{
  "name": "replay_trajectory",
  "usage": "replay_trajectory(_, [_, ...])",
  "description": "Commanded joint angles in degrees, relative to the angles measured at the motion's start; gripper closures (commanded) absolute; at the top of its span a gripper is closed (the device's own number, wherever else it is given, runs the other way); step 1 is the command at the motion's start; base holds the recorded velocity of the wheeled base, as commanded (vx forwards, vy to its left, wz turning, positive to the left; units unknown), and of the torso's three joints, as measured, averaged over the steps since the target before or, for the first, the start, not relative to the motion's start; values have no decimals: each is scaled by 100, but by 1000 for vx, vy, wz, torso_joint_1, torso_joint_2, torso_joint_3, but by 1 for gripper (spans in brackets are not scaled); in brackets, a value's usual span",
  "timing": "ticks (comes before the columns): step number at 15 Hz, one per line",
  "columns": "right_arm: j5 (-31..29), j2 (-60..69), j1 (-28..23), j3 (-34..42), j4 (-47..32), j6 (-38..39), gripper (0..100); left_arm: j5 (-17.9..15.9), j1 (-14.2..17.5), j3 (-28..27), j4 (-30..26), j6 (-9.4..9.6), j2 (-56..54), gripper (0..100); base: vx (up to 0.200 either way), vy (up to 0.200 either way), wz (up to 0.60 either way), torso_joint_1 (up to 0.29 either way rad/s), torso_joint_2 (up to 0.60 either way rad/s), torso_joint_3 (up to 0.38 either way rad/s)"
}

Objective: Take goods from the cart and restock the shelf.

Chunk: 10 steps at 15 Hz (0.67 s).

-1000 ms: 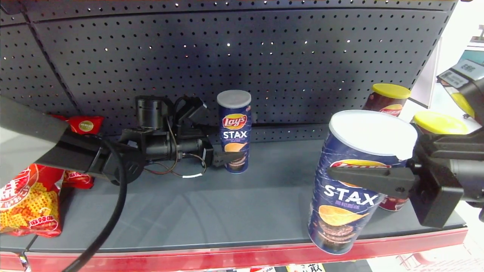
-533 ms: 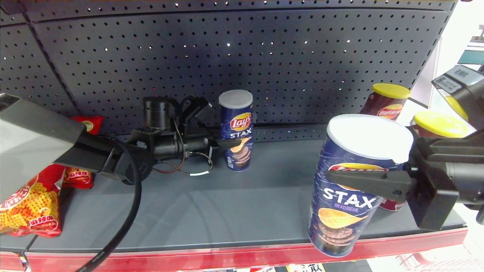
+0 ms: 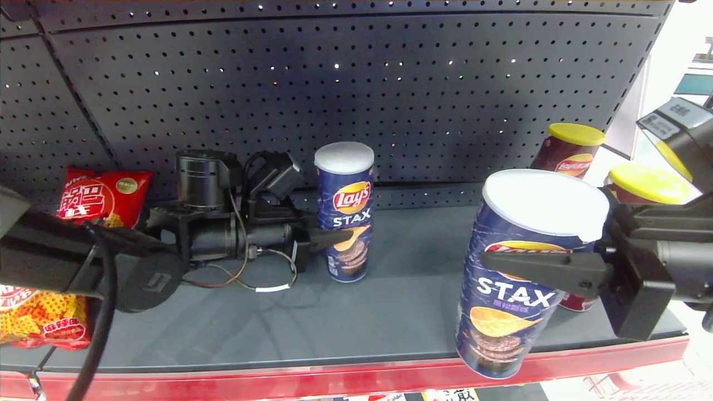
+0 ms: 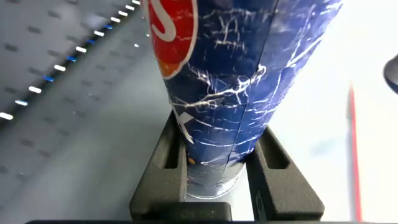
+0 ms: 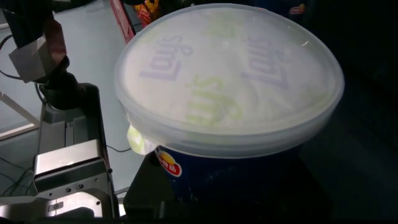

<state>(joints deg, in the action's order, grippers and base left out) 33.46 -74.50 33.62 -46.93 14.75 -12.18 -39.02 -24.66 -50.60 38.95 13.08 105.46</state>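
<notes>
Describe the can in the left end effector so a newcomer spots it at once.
Find the grey shelf with the pegboard back. Near its middle, towards the back, the left end effector grips the rear blue can upright. It is farther back than the tilted front blue can at the shelf's edge, and its lid is white, unlike the yellow-lidded red cans.

Chip cans (image 3: 345, 217) are dark blue with white lids; right-corner cans (image 3: 568, 153) are maroon, yellow-lidded; snack bags (image 3: 39, 320) red; shelf (image 3: 390, 301) grey, red-edged.
</notes>
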Motion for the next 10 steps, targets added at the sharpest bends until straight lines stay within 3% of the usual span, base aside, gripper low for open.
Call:
replay_trajectory(1, [-6, 23, 4, 9, 2, -4, 100, 70, -127, 552, -1, 2, -667, 100, 0, 0, 0, 0, 0, 0])
replay_trajectory(3, [-15, 40, 4, -9, 2, -4, 100, 158, -153, 903, -1, 2, -878, 100, 0, 0, 0, 0, 0, 0])
replay_trajectory(10, [-33, 67, 4, 26, 2, 5, 100, 290, -285, 1017, -1, 2, -773, 100, 0, 0, 0, 0, 0, 0])
